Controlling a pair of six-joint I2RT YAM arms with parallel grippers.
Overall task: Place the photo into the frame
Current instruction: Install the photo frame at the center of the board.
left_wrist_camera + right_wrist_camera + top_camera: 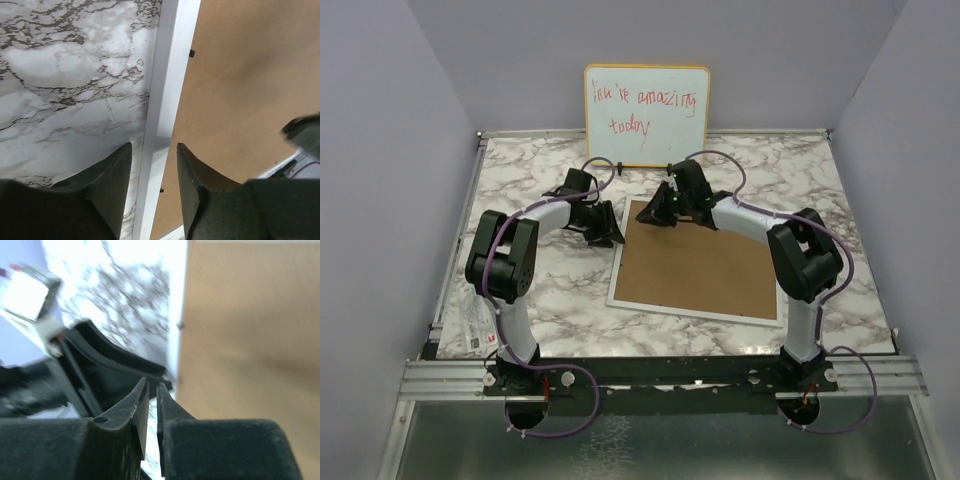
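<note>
Mid-tabletop: frame [692, 312], backing [705, 265] up; left gripper [154, 146] spread astride its left rim; right gripper [153, 386] barely parted, empty, at far-left corner

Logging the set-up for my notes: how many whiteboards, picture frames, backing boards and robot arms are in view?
Whiteboard: 1
Frame: 1
Brown backing board: 1
Robot arms: 2, left arm and right arm
Total: 5

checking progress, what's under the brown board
The board sits inside the white frame, filling it. Whatever lies beneath is covered, so whether the photo is there cannot be seen.
</note>
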